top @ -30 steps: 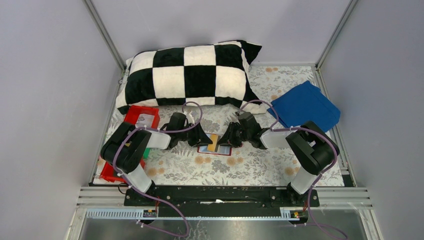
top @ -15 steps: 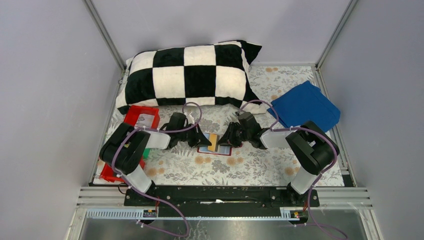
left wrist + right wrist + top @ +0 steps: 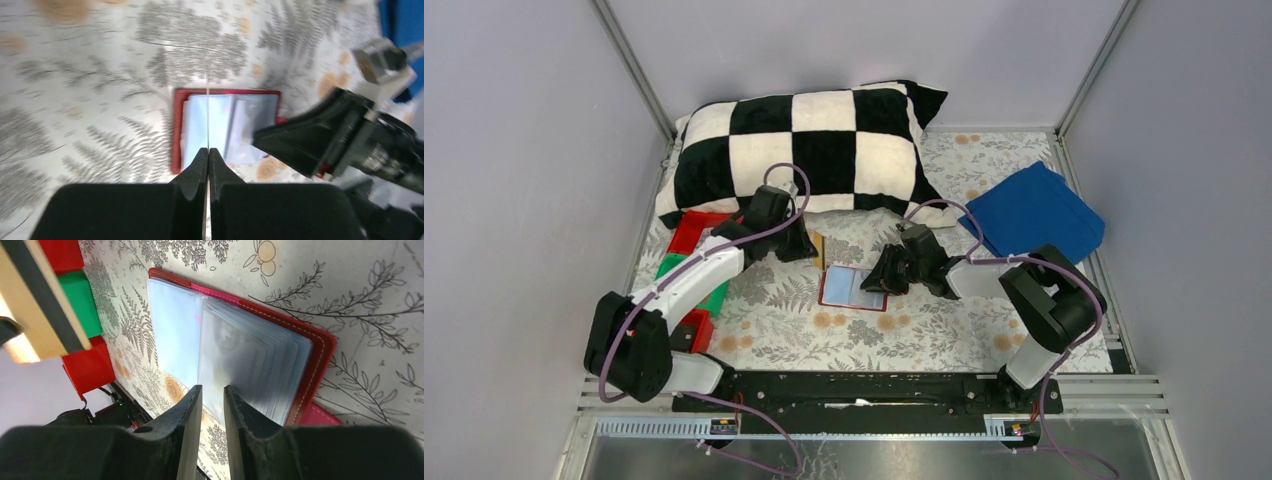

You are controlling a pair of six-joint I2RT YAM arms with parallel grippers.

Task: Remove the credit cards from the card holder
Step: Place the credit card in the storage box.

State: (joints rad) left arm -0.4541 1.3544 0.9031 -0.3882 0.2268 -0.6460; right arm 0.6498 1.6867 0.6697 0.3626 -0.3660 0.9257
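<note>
The red card holder lies open on the floral table, its pale blue-grey sleeves up; it also shows in the left wrist view and the right wrist view. My left gripper is shut on a yellowish credit card, held above the table, back-left of the holder. The left wrist view shows that card edge-on between the closed jaws. The right wrist view shows it as beige with a dark stripe. My right gripper is at the holder's right side, jaws a narrow gap apart over the sleeves.
A black-and-white checked pillow lies at the back. A folded blue cloth lies at the back right. Red trays and a green tray stand along the left edge, under my left arm.
My left arm has swung back and to the left, lifting the yellowish card out of the holder. The holder now shows only pale sleeves. The right gripper has stayed at the holder.
</note>
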